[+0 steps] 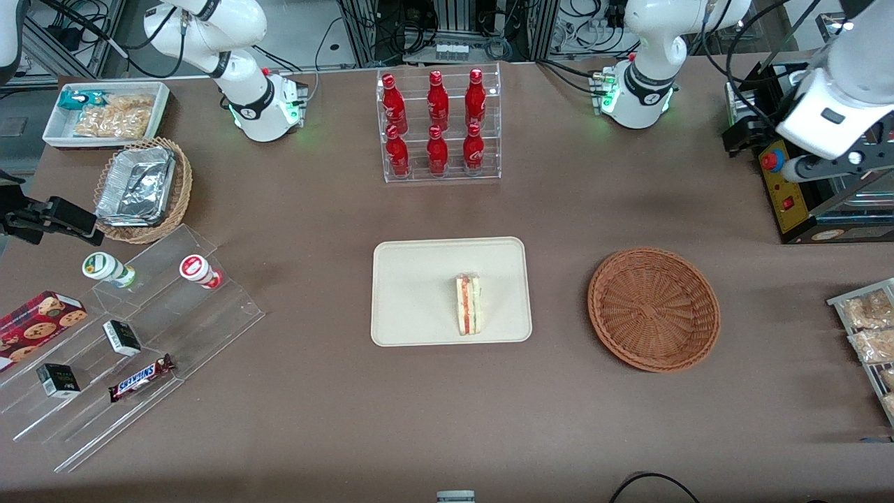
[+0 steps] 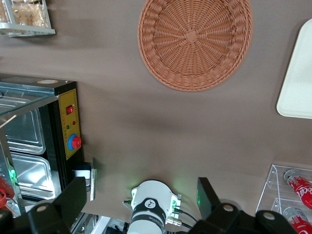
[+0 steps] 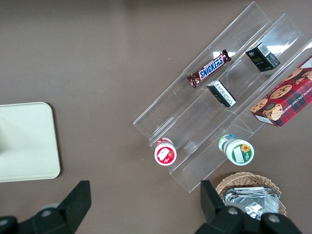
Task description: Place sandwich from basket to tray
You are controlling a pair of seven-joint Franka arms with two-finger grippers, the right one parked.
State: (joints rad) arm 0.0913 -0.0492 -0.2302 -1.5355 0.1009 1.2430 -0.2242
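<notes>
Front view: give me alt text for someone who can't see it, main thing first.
The sandwich lies on the cream tray at mid-table, and the reddish-brown wicker basket beside it, toward the working arm's end, holds nothing. The left gripper is raised with fingers open, away from both, near the black control box. A clear rack of red bottles stands farther from the camera than the tray.

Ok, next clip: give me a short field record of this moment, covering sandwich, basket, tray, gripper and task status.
sandwich: lying on the tray, toward the edge nearest the basket
basket: empty, on the table beside the tray, toward the working arm's end
tray: holds only the sandwich
gripper: open, holding nothing, raised above the table near the black control box, away from basket and tray
task status: sandwich now on the tray; already transferred
</notes>
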